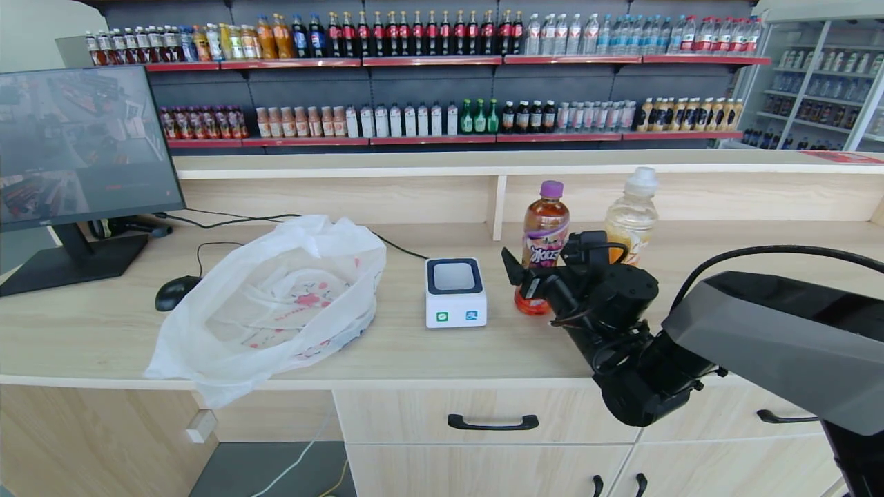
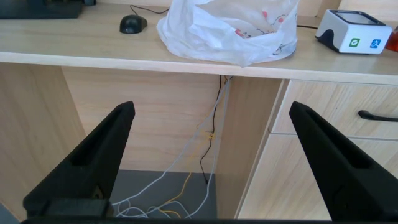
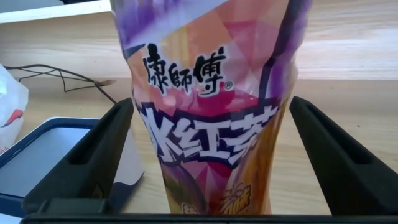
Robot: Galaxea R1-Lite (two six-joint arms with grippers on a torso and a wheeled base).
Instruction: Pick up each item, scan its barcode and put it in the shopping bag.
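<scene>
Right end effector [image 3: 211, 158] wide | purple-capped bottle [image 1: 545, 231] between its fingers [image 3: 93, 155], touching neither | left end effector [image 2: 211, 162] wide

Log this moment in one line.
right gripper open around purple-capped bottle | left gripper open, below counter | shopping bag beside scanner

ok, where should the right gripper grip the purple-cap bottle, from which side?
Labelled mid-body, level, from the front. The purple-cap bottle stands upright; the right gripper is open either side of it. Scanner to its left, pale bottle right: front looks freest.
</scene>
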